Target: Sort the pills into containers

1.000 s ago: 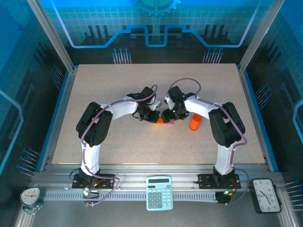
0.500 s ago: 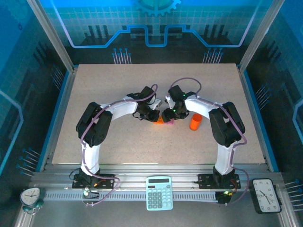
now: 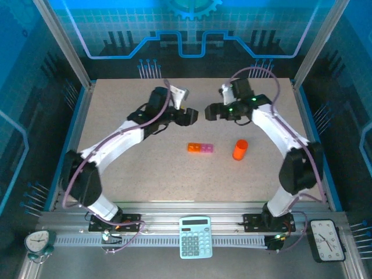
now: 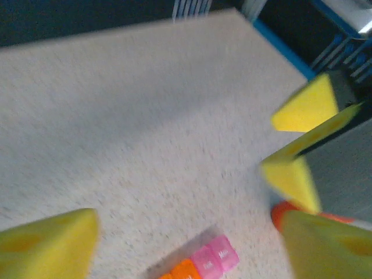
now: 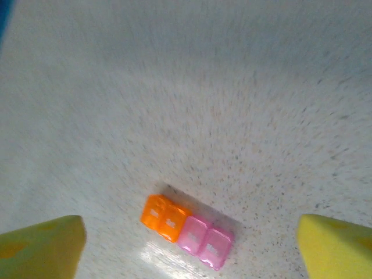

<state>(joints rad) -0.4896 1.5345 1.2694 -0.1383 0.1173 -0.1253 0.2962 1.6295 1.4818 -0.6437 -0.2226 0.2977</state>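
The containers (image 3: 200, 148) are a short strip of orange and pink compartments lying flat mid-table, their lids down; no pills show. In the right wrist view the containers (image 5: 186, 231) lie on the table well below and between my open right fingers (image 5: 40, 244). In the left wrist view the containers (image 4: 203, 264) sit at the bottom edge, between my wide-open left fingers (image 4: 46, 244). Above the strip my left gripper (image 3: 189, 116) and right gripper (image 3: 210, 112) hover, facing each other and holding nothing. The right gripper's yellow fingertips (image 4: 305, 107) appear at the right of the left wrist view.
An orange cylindrical bottle (image 3: 240, 149) stands just right of the strip, and its rim (image 4: 283, 212) peeks out beside my left finger. A calculator (image 3: 195, 236) and two clocks (image 3: 38, 240) (image 3: 328, 239) rest on the near rail. Bare speckled table surrounds the strip.
Both grippers were down at the strip; they have risen and pulled back toward the far side. The strip stays on the table, untouched.
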